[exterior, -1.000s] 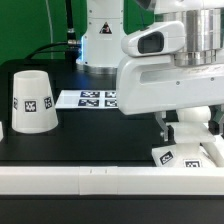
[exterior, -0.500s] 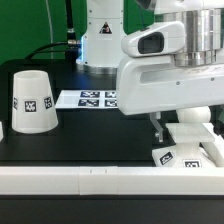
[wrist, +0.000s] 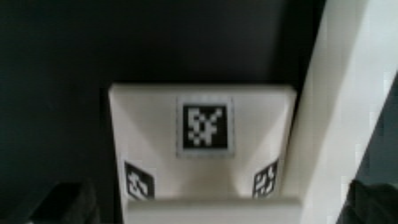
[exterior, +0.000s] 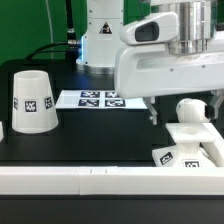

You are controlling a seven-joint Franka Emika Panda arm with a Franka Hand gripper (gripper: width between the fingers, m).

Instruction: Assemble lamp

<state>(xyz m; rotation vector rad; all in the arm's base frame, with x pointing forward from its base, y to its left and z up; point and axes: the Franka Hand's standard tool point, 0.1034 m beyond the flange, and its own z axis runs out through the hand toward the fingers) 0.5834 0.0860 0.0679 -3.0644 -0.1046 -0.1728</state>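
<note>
The white lamp base (exterior: pixel 192 150) lies at the exterior view's right, near the front wall, with tags on its sides. The round bulb (exterior: pixel 189 111) stands upright on it. My gripper (exterior: pixel 186 103) hangs just above the bulb, open, with one dark finger (exterior: pixel 152 113) on each side and nothing held. The cone shade (exterior: pixel 32 100) stands apart at the left. In the wrist view the base with its tag (wrist: pixel 205 125) lies below my open gripper (wrist: pixel 217 210); a blurred white shape between the fingertips looks like the bulb's top.
The marker board (exterior: pixel 95 98) lies flat at the back middle, in front of the arm's white pedestal (exterior: pixel 100 40). A white wall (exterior: pixel 100 185) runs along the table's front edge and shows beside the base in the wrist view (wrist: pixel 347 100).
My gripper has risen off the base. The bulb, hidden under the hand before, now stands free on the base.
</note>
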